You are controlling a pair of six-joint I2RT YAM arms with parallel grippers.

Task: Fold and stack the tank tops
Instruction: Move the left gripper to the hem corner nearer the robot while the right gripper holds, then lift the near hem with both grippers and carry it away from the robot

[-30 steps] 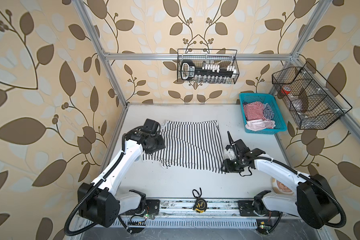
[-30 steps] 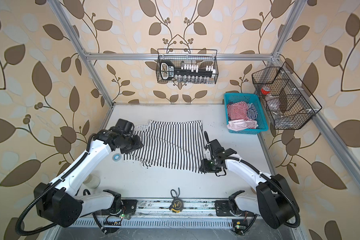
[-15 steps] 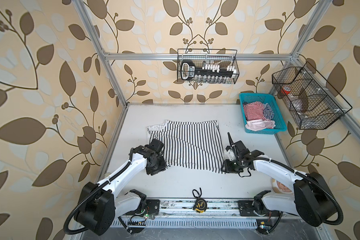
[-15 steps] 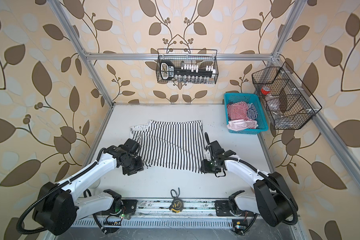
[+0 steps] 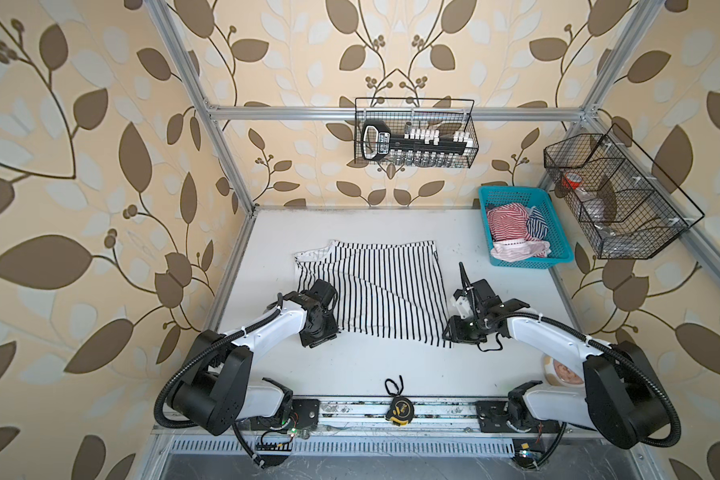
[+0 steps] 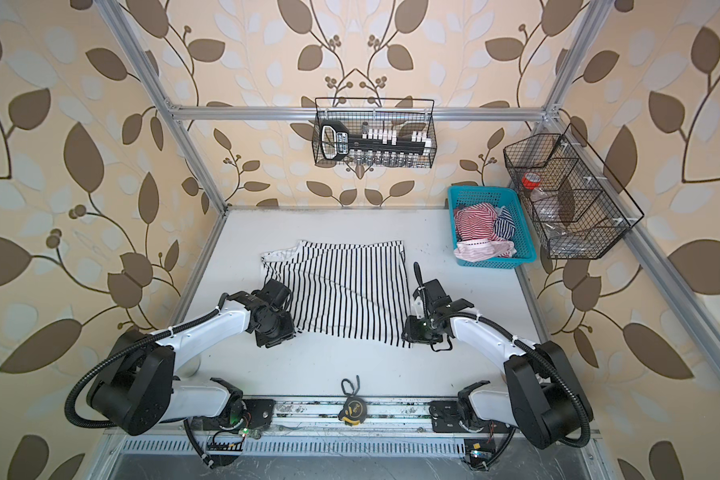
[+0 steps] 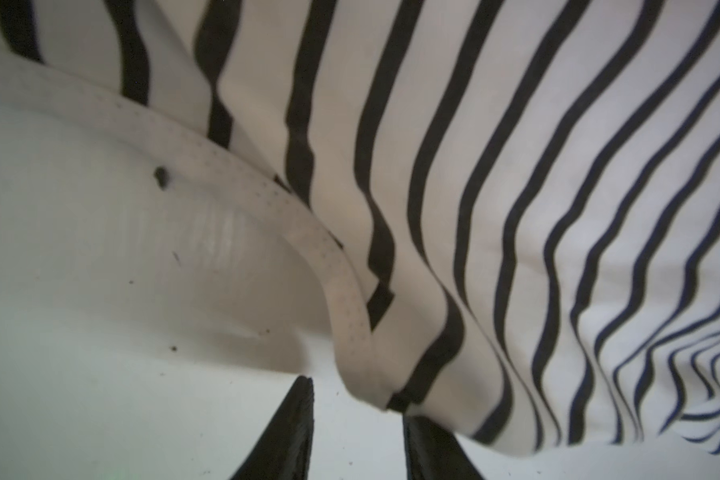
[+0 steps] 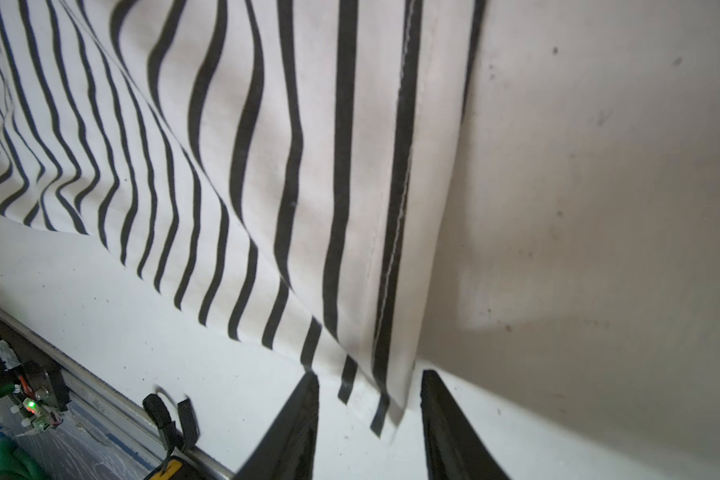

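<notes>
I count three tank tops: one black-and-white top [image 5: 375, 291], one red-and-white top [image 5: 506, 220], one navy-and-white top [image 5: 537, 222]. One turquoise basket [image 5: 485, 226]. Two black wire baskets: back wire basket [image 5: 414, 133], side wire basket [image 5: 616, 195]. One tape measure [image 5: 399, 409]. Two pincers: left pincer [image 7: 356, 399], right pincer [image 8: 370, 374]. One surface [image 5: 350, 374].

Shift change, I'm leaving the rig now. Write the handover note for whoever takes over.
Left gripper: open, at the near left corner of the black-and-white tank top, not clamped.
Right gripper: open, the top's near right corner between its jaws.
That top lies spread on the table, partly folded over itself. The red-and-white top and navy-and-white top are bunched in the turquoise basket.
Done: one top laid out.
Left: fold it, fold the other two, stack all three.
</notes>
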